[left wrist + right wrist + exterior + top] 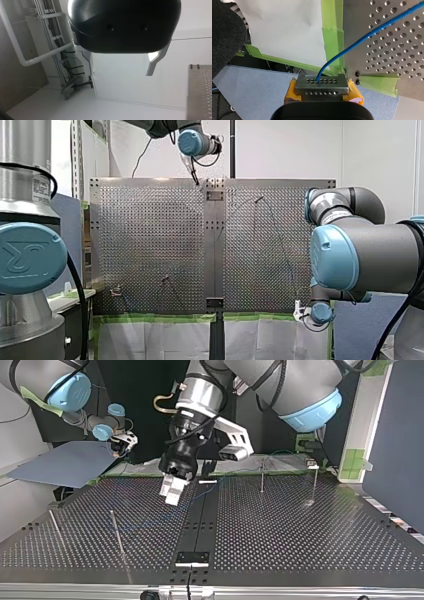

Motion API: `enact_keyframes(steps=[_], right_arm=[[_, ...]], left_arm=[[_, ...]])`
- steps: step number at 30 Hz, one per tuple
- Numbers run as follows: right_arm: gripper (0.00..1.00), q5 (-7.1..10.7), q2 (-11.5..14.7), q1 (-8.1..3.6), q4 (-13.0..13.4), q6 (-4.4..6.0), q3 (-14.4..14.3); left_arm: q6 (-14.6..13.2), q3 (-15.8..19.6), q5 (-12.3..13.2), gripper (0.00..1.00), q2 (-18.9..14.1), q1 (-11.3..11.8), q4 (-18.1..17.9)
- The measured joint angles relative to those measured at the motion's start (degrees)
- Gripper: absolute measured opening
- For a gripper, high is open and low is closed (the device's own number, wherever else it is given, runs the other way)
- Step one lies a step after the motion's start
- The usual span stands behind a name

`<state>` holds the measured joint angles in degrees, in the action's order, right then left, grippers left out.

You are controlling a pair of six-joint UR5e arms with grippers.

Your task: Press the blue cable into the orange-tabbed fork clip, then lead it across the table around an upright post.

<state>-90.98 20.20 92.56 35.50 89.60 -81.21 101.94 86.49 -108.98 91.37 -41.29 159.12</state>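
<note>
The right gripper (320,86), fingers clamped on the blue cable (367,37), hangs just off the surface's (387,57) near-right corner. The left gripper (171,494), grip unclear, hovers mid-surface with open room around. Four upright posts (118,532) stand.

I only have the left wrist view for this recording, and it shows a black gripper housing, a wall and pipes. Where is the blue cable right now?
Observer: The right gripper is shut on the blue cable.
Operator: Is it over the table?
Observer: No, it sits just off the table corner, over a blue sheet.
Operator: And the left gripper?
Observer: In the top view the left gripper hangs above the table near its black middle strip.
</note>
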Motion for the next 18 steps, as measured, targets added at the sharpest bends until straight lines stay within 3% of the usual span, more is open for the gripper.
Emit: enact_keyframes(steps=[11, 18], right_arm=[[0.00, 0.18, 0.1, 0.19, -0.1, -0.10, 0.0], [0.00, 0.18, 0.1, 0.25, -0.2, -0.11, 0.0]], left_arm=[[3.0, 6.7, -0.2, 1.00, 0.7, 0.1, -6.7], [5.3, 10.9, -3.4, 1.00, 0.8, 0.0, -10.9]])
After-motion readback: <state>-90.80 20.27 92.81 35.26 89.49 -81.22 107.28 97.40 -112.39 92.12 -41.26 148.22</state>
